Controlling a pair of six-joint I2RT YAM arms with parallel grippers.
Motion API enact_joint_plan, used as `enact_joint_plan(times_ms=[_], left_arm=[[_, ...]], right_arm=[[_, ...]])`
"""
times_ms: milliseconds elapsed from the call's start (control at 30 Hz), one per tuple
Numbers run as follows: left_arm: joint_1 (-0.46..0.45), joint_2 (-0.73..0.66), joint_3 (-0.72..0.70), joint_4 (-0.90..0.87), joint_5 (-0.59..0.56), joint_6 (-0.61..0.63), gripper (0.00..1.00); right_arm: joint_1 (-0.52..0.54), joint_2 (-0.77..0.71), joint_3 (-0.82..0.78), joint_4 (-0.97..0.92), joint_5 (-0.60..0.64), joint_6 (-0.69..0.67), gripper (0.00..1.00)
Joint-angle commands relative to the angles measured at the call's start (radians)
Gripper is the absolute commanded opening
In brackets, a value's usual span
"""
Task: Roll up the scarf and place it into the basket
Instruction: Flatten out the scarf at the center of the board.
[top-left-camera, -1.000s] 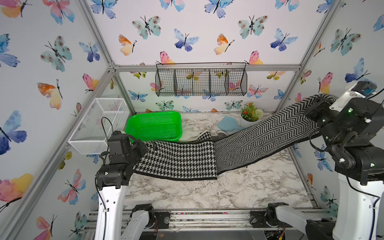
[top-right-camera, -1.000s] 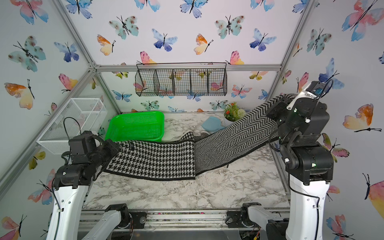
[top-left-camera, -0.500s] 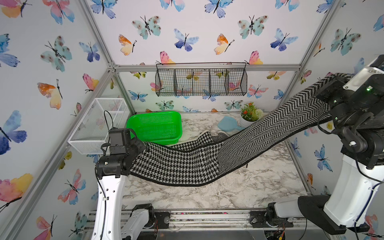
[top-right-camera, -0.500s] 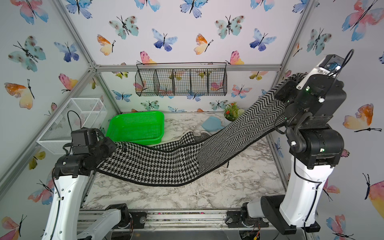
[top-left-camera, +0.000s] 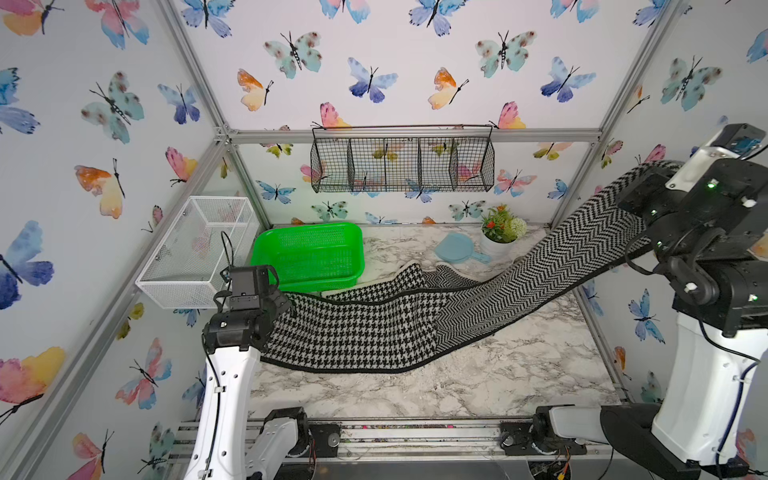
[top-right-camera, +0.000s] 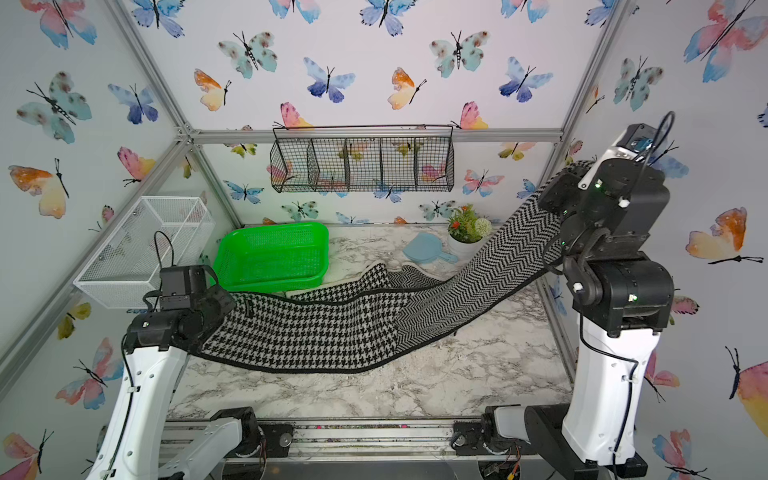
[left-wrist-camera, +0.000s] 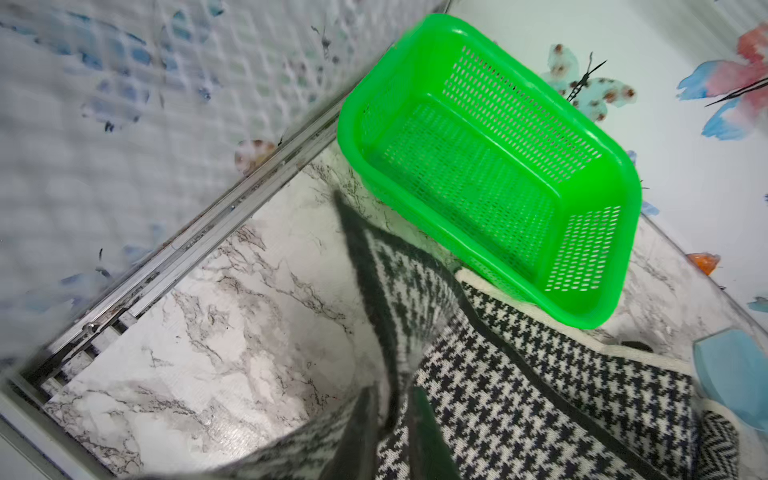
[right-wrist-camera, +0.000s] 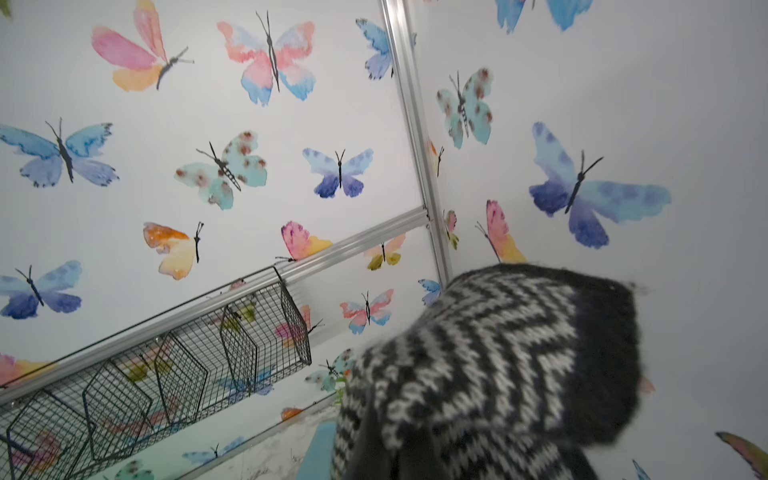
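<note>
The right gripper (top-left-camera: 653, 186) has dipped slightly since a moment ago, and the scarf (top-left-camera: 374, 328) sags lower onto the counter (top-left-camera: 457, 386). It pinches a scarf end tightly, and the left gripper (left-wrist-camera: 395, 390) is opening at the other end.

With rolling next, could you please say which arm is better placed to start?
Probably left: the left end effector holds the scarf low near the basket; the right end effector is raised high.

The scarf (top-left-camera: 374, 328) is thick knitted cloth, matt and fuzzy. The basket (top-left-camera: 309, 227) is glossy, smooth perforated plastic. The bench (top-left-camera: 457, 390) has a smooth marble-patterned surface.
</note>
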Motion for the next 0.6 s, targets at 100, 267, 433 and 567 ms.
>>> enact_joint_plan(times_ms=[100, 267, 433, 567], left_arm=[[0.009, -0.003, -0.068, 0.025, -0.115, 0.017, 0.76], [0.009, -0.025, -0.088, 0.039, -0.084, 0.029, 0.98], [0.004, -0.059, -0.129, 0.072, 0.107, 0.036, 0.98], [-0.041, -0.095, -0.188, 0.126, 0.23, 0.019, 0.98]], right_arm=[[0.001, -0.036, -0.162, 0.129, -0.107, 0.042, 0.02], [0.0, -0.005, -0.133, 0.134, -0.158, 0.048, 0.02], [0.002, 0.01, -0.139, 0.148, -0.229, 0.062, 0.02], [0.001, 0.006, -0.171, 0.168, -0.293, 0.067, 0.02]])
